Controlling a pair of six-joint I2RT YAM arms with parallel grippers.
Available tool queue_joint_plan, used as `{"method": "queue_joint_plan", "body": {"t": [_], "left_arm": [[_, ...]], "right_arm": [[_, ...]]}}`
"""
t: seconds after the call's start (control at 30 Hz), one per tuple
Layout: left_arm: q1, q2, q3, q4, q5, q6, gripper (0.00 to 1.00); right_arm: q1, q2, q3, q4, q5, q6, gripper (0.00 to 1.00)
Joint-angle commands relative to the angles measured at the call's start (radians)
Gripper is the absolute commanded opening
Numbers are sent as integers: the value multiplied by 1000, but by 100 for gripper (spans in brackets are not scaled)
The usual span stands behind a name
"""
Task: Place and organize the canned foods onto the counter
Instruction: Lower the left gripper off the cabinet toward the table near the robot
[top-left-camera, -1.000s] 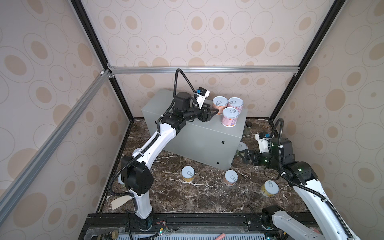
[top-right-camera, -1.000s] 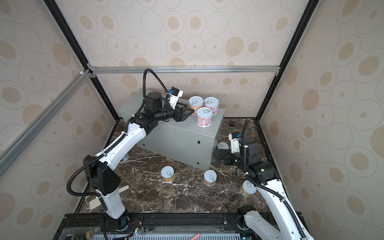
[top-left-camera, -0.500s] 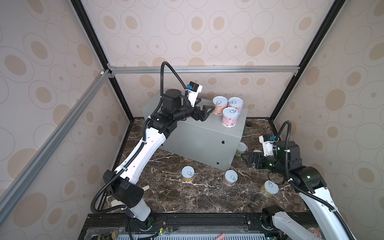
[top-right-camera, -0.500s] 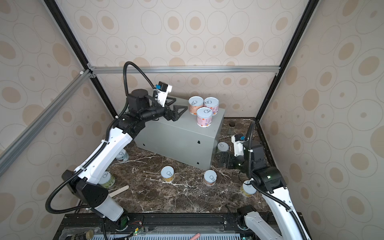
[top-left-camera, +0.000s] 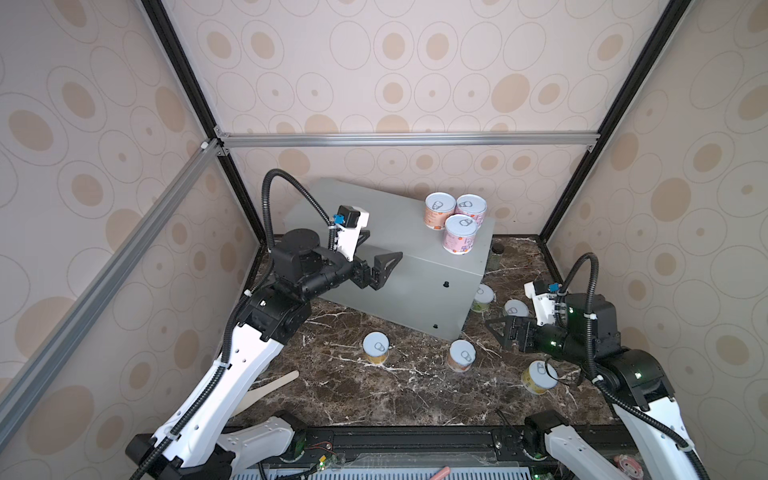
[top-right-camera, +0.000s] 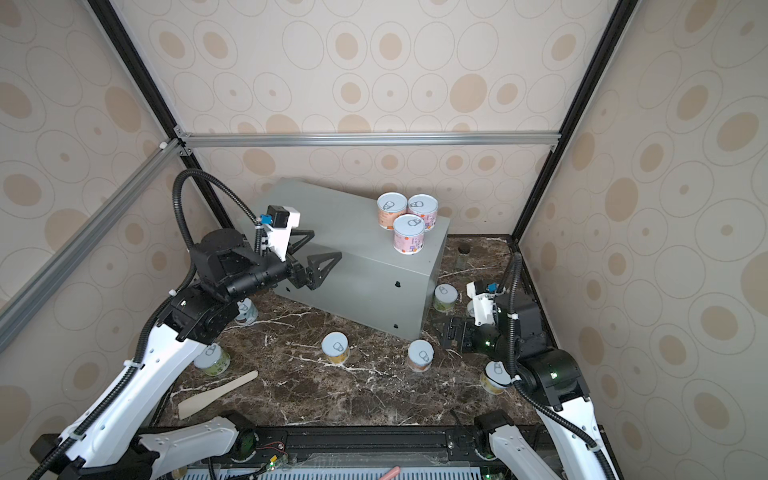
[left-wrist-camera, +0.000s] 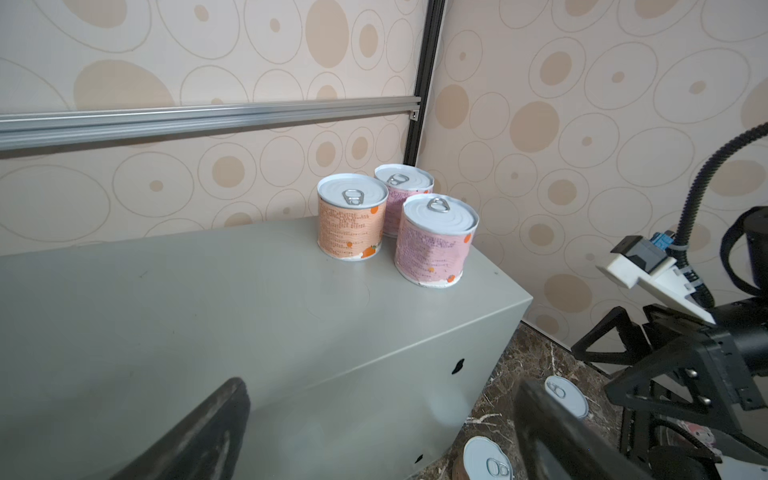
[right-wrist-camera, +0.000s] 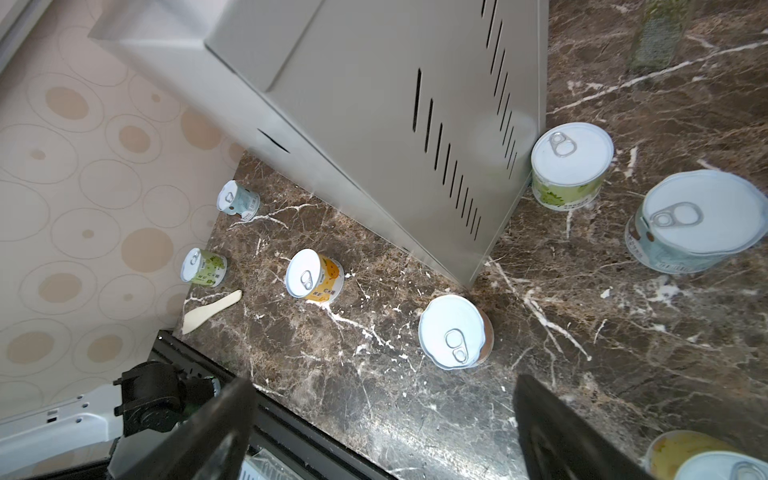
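Note:
The counter (top-left-camera: 395, 232) (top-right-camera: 353, 232) (left-wrist-camera: 208, 311) is a pale grey metal box standing askew on the marble. Three canned foods stand on its far right corner: an orange can (top-left-camera: 439, 210) (left-wrist-camera: 352, 216), a pink can (top-left-camera: 471, 209) and another pink can (top-left-camera: 459, 234) (left-wrist-camera: 436, 239) in front. Several more cans stand on the marble, among them a yellow can (top-left-camera: 376, 347), an orange can (top-left-camera: 461, 355) (right-wrist-camera: 455, 332) and a green can (top-left-camera: 483, 297) (right-wrist-camera: 569, 166). My left gripper (top-left-camera: 384, 245) (top-right-camera: 326, 244) (left-wrist-camera: 382, 390) hangs open and empty over the counter's front left. My right gripper (top-left-camera: 503, 328) (right-wrist-camera: 384, 386) is open and empty above the marble.
A wooden spatula (top-left-camera: 270, 388) (right-wrist-camera: 212, 311) lies on the marble at the front left. A small dark-lidded glass jar (top-left-camera: 496, 253) stands behind the counter's right end. A teal can (top-right-camera: 247, 311) and a green can (top-right-camera: 212, 357) stand under my left arm. Patterned walls close three sides.
My left gripper has opened wide and drawn back to the left, away from the three cans on the counter. My right gripper has shifted slightly towards the front.

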Motion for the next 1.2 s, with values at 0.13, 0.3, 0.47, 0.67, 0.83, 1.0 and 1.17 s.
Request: {"method": "queue_joint_plan", "body": {"t": [0.13, 0.3, 0.47, 0.67, 0.83, 1.0, 1.17], "left_arm": [[-73, -176, -240, 13, -108, -59, 99], [-151, -251, -398, 39, -208, -83, 99], [-260, -289, -545, 124, -298, -135, 99], [-478, -207, -678, 280, -483, -164, 99], [-540, -140, -773, 457, -503, -198, 99], [-587, -41, -841, 640, -525, -178, 99], [-587, 100, -903, 868, -493, -148, 99]], "right_arm": [[5, -67, -96, -37, -61, 58, 99], [5, -105, -170, -30, -69, 82, 99], [6, -133, -250, -15, -90, 110, 99], [5, -151, -320, 1, -98, 134, 99], [5, -154, -369, 31, -101, 151, 99], [5, -131, -405, 67, -100, 151, 99], [5, -119, -458, 127, -96, 165, 99]]}}
